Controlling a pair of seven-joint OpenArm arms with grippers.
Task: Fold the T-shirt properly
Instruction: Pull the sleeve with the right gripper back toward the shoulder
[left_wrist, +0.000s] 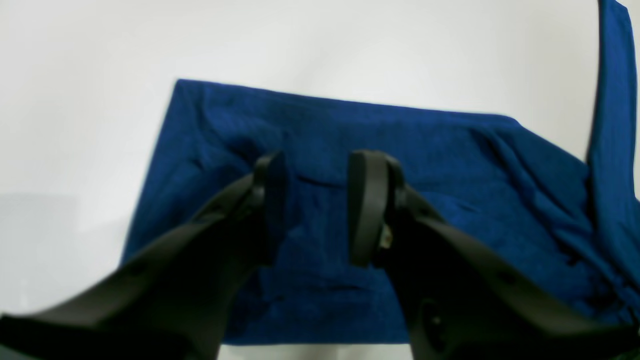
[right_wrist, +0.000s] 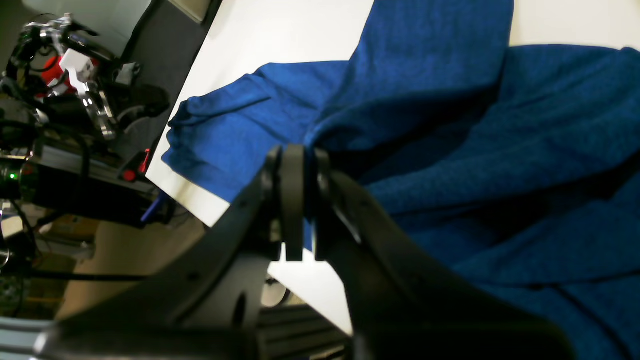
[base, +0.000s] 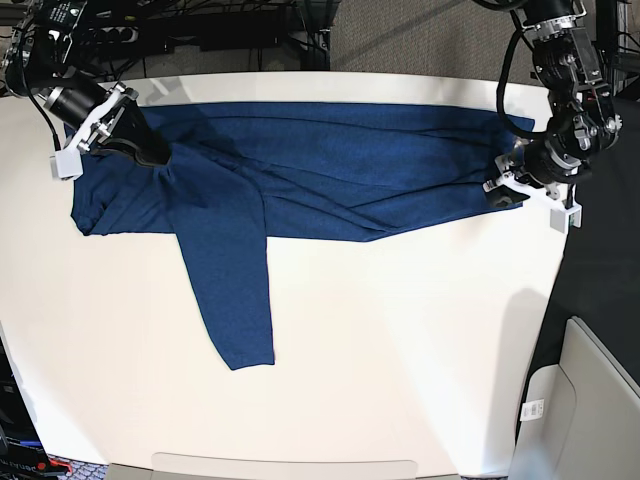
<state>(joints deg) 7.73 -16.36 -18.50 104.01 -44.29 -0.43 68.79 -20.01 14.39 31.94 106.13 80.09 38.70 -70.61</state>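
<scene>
We see the T-shirt (base: 300, 170) spread along the white table's (base: 400, 350) far edge, one sleeve trailing onto bare tabletop. Our right gripper (right_wrist: 295, 200) is clenched on its cloth; our left gripper (left_wrist: 317, 200) hangs parted over the opposite end

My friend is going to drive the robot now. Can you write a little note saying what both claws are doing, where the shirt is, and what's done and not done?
Right gripper: shut, pinching a fold of the T-shirt near its end by the table's edge.
Left gripper: open, jaws apart over the shirt's other end, holding nothing.
Shirt: stretched in a long, wrinkled band across the far side of the white table, folded over on itself lengthwise. One sleeve hangs out toward the near side.
Done: a rough lengthwise fold.
Left: tuck that sleeve in, smooth the creases, fold the band shorter into a neat stack.
</scene>
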